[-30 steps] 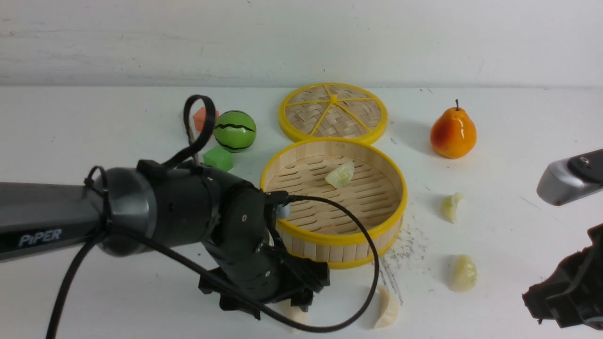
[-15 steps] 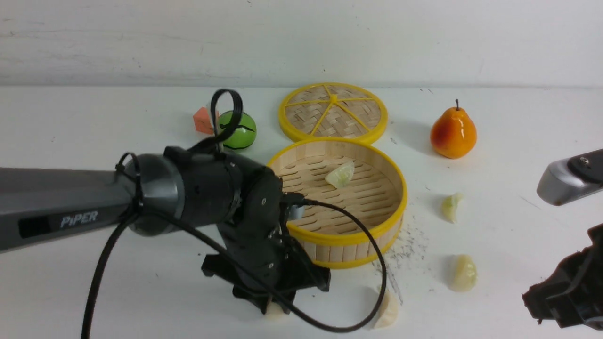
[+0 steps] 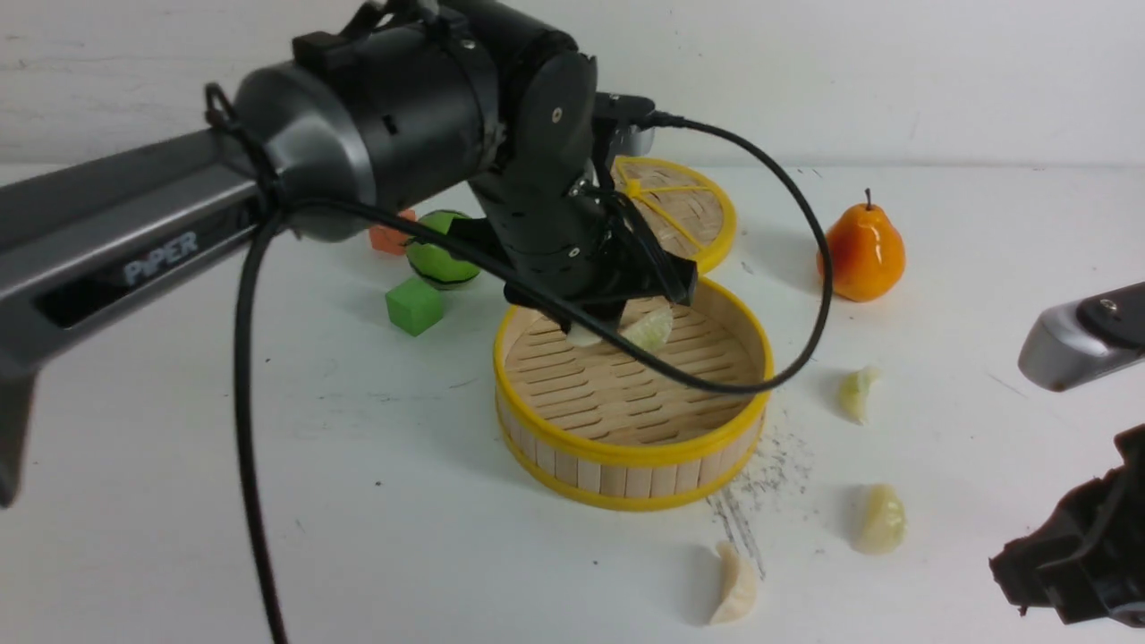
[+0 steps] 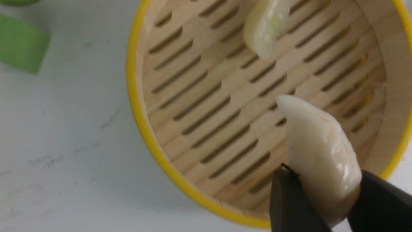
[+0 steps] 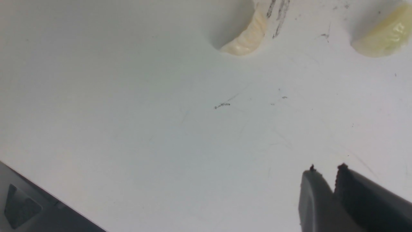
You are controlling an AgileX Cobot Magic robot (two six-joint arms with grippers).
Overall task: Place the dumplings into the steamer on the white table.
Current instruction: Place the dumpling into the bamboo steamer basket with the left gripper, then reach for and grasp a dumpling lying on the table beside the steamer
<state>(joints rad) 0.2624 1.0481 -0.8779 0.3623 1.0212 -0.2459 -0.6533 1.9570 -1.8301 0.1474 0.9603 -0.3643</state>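
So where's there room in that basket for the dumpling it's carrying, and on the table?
Inside the steamer, the floor is bare from the lying dumpling to the near rim. The white table is open left of the steamer, in front of the green cube. Crowded: three loose dumplings right of and before the steamer, the lid just behind.

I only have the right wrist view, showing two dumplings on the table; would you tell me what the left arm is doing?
Observer: The left gripper holds a pale dumpling above the steamer.
Operator: Is anything inside the steamer?
Observer: Yes, one resting dumpling lies on its slatted floor.
Operator: Are there loose ones beyond my two?
Observer: A third dumpling lies right of the steamer, nearer than the pear.
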